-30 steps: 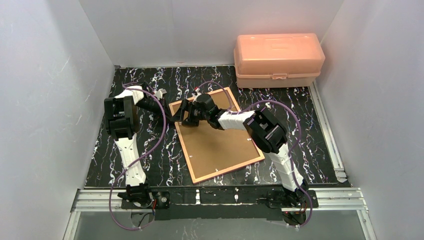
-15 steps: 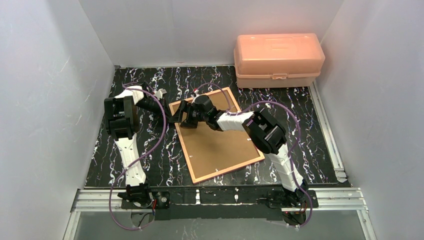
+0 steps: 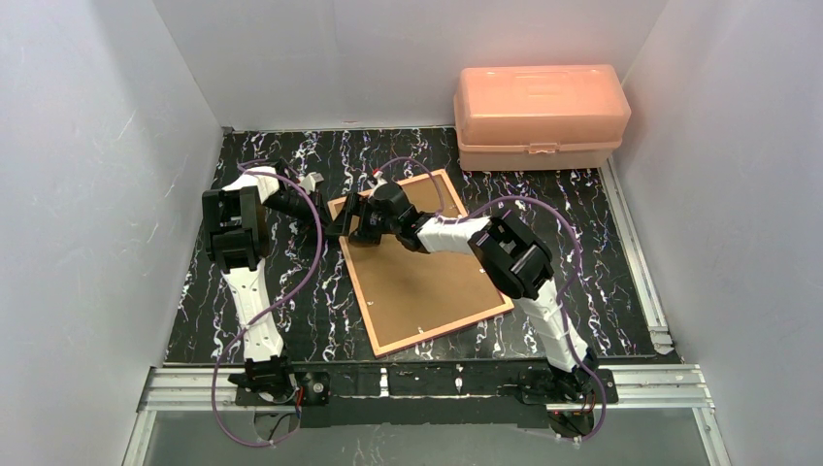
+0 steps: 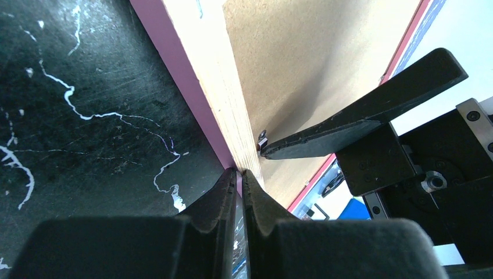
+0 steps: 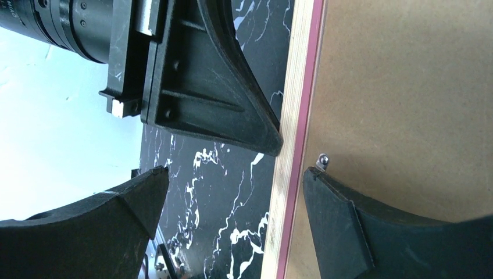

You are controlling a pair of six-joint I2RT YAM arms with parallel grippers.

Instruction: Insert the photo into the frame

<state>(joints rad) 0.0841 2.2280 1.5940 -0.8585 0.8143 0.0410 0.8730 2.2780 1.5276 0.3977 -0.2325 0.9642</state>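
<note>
The frame (image 3: 445, 330) lies back-up on the black marbled table, its tan rim around a brown backing board (image 3: 427, 282). The photo is hidden. My left gripper (image 3: 330, 233) is shut, and its tips (image 4: 239, 172) rest against the frame's left edge (image 4: 215, 81). My right gripper (image 3: 357, 221) is open and straddles that same edge (image 5: 296, 116). One of its fingers (image 5: 349, 221) rests on the backing board beside a small metal tab (image 5: 321, 160). The other finger (image 5: 116, 215) hangs over the bare table. Nothing is held between the right fingers (image 5: 235, 171).
A peach plastic box (image 3: 539, 116) stands at the back right. White walls close in the table on three sides. A metal rail (image 3: 427, 383) runs along the near edge by the arm bases.
My right gripper has shifted slightly left, toward the frame's far-left corner. The left arm and the frame have not moved.
</note>
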